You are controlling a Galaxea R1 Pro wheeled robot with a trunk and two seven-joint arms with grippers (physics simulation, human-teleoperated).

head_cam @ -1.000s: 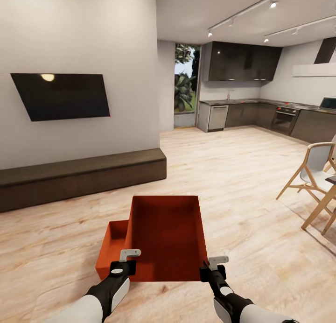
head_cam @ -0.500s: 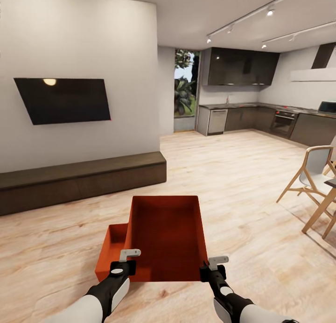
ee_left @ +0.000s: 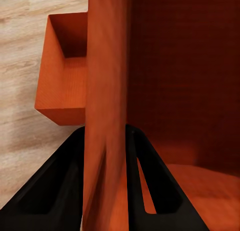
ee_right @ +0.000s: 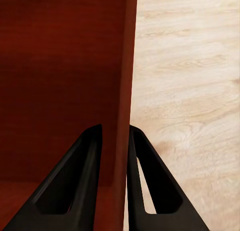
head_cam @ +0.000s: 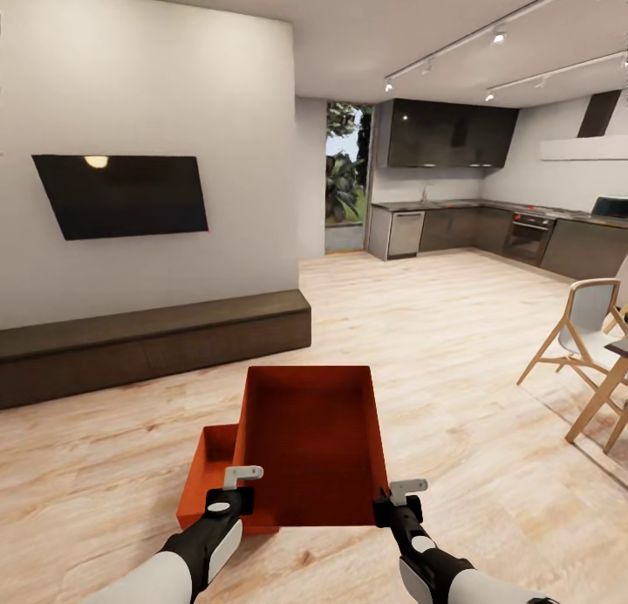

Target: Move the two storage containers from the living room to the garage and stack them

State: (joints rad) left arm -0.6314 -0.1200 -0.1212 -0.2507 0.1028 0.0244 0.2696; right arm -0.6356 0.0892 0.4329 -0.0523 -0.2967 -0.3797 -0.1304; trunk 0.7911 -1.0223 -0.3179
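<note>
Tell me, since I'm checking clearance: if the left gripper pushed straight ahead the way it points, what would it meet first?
The left gripper is already clamped on the side wall of the held container, so it would slide along that wall. The second container lies beside that line, probably missed.

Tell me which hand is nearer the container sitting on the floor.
Left. The left hand grips the held container right above the floor container; the right hand is across.
</note>
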